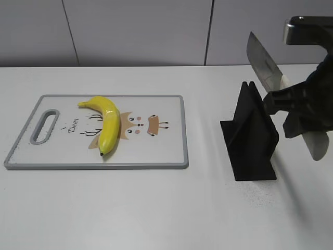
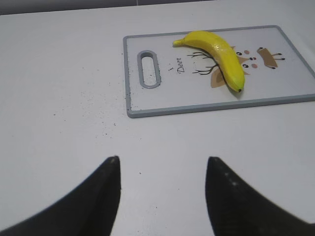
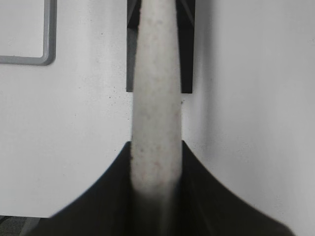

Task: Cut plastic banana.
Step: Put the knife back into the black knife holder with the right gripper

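Landmark: cutting board (image 1: pixel 171 130), grey-rimmed, white, deer print, lying flat on the white table (image 1: pixel 130 208).

Left of the board: bare table surface up to the frame edge. The board's slot handle (image 1: pixel 46 125) sits at its left end. Left gripper (image 2: pixel 162 169), seen only in its wrist view, hangs above the table in front of the board's near long edge, fingers spread wide with nothing between them; open tabletop lies between it and the board.

On the board: plastic banana (image 1: pixel 106 123), yellow, curved, lying left of the board's centre, stem toward the far edge, dark tip toward the near edge. It is well apart from both grippers.

Right of the board: a strip of bare table, then a black knife stand (image 1: pixel 251 136), upright. Right gripper (image 1: pixel 291 101) is above and just right of the stand, fingers closed on the pale handle of a knife (image 1: pixel 264 63), whose blade rises tilted above the stand's top.
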{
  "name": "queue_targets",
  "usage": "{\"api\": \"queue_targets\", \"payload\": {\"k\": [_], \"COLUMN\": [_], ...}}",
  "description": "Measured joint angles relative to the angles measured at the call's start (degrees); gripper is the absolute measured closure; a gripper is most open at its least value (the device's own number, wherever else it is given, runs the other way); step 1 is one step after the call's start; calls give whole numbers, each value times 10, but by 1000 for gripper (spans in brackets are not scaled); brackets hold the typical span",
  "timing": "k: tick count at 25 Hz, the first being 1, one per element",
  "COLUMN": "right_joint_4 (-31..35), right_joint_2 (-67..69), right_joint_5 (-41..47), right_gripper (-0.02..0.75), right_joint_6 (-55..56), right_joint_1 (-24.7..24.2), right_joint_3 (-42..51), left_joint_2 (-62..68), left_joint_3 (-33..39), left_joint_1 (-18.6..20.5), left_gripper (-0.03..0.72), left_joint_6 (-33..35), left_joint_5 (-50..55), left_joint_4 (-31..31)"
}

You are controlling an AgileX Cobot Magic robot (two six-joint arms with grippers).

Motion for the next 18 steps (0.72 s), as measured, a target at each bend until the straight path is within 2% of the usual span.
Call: {"api": "queue_targets", "payload": {"k": [11,18], "right_joint_4": [-1,-45], "right_joint_2": [-1,-1], "right_joint_5": [-75,-87], "right_gripper": [576,576], "right_joint_6": [3,23], "right_joint_1": [0,0], "right_joint_3": [63,65], "left_joint_2": [0,0], "left_joint_3": [0,0], "left_joint_1": [0,0], "left_gripper": [153,153], "left_joint_6": [0,0], "left_joint_5": [0,0], "left_joint_4": [0,0]}}
